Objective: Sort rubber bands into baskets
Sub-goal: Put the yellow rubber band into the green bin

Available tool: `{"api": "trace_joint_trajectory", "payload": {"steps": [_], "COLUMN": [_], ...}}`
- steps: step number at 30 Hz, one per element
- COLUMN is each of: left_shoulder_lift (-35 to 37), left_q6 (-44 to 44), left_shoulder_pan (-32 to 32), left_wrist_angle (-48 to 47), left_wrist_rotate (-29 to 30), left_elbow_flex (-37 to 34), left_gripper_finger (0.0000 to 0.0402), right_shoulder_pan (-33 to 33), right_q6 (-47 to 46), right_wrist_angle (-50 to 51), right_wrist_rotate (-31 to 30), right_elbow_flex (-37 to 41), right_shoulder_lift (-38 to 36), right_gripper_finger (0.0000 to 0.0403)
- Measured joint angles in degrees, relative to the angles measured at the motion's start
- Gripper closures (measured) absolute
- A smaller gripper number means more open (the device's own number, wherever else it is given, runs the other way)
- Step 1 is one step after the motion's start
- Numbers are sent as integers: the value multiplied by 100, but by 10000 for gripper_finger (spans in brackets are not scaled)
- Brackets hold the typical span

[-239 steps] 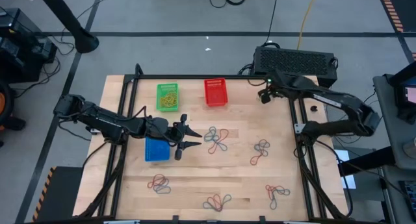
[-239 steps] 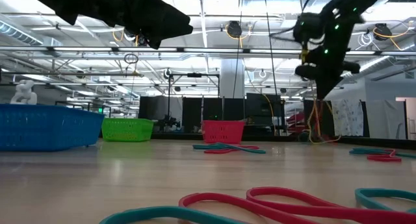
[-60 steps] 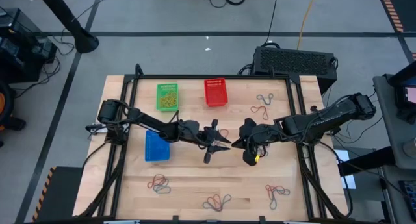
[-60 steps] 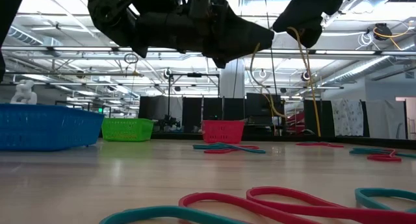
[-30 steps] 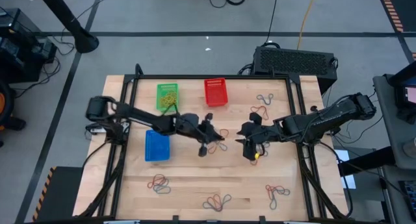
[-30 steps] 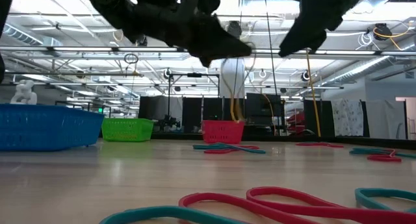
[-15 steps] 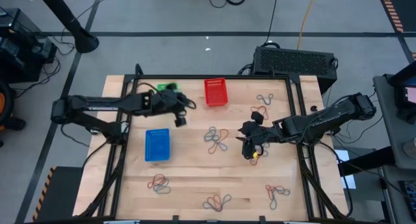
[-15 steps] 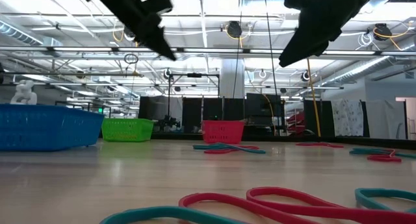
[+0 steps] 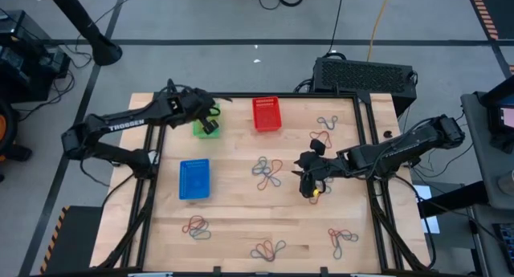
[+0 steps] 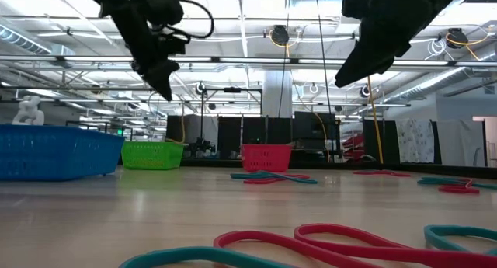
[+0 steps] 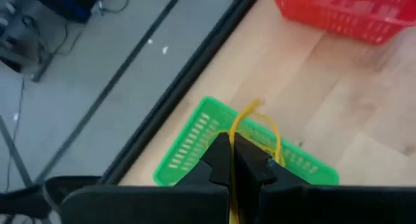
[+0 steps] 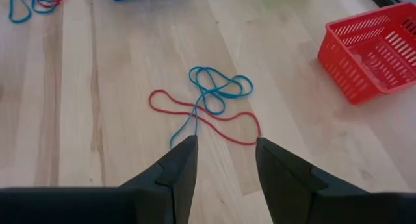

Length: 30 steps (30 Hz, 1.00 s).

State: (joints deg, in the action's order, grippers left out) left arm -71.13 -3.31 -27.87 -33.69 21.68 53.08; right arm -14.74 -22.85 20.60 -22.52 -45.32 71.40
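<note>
Left tool is pinched shut on a yellow rubber band, which loops up from between its tips; we see it hanging right over the green basket, at the counter's far-left part in the high view. Right tool stands with its fingers part open and empty, hovering above a tangle of red and blue bands near mid-counter, not touching them. We judge the step in hand as the drop: yellow band carried to the green basket, release not yet done. Next move calls for opening the left fingers while the band sits over the basket's mouth, low enough that it doesn't bounce onto the wood; the band may cling to a fingertip. For the right arm, the next call is to come down on one strand of the tangle and close; the red and blue loops cross each other, so lifting one alone could drag the other. Red basket sits just beside the green one along the far edge, blue basket nearer on the left. More band clusters lie loose on the counter: near the far-right corner and three along the near edge, at left, middle and right. Plenty left to sort.
</note>
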Motion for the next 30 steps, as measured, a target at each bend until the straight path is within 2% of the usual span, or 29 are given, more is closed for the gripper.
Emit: {"api": "trace_joint_trajectory", "payload": {"steps": [4, 13, 24, 30], "left_shoulder_lift": [-136, -247, -247, -247], "left_q6": [2, 304, 302, 244], "left_shoulder_pan": [-201, -561, -593, -591], "left_wrist_angle": [-3, -214, -81, 240], "left_wrist_rotate": [-212, -219, -167, -201], "left_elbow_flex": [-178, -620, -682, -682], "left_gripper_finger": [400, 400, 400, 358], "right_shoulder_pan": [0, 0, 0, 2], "right_q6": [0, 14, 55, 125], "right_wrist_angle": [14, 44, -152, -296], "right_wrist_rotate": [9, 11, 10, 12], "right_elbow_flex": [2, 2, 2, 2], "right_shoulder_lift": [0, 0, 0, 0], "right_gripper_finger": [255, 255, 255, 255]}}
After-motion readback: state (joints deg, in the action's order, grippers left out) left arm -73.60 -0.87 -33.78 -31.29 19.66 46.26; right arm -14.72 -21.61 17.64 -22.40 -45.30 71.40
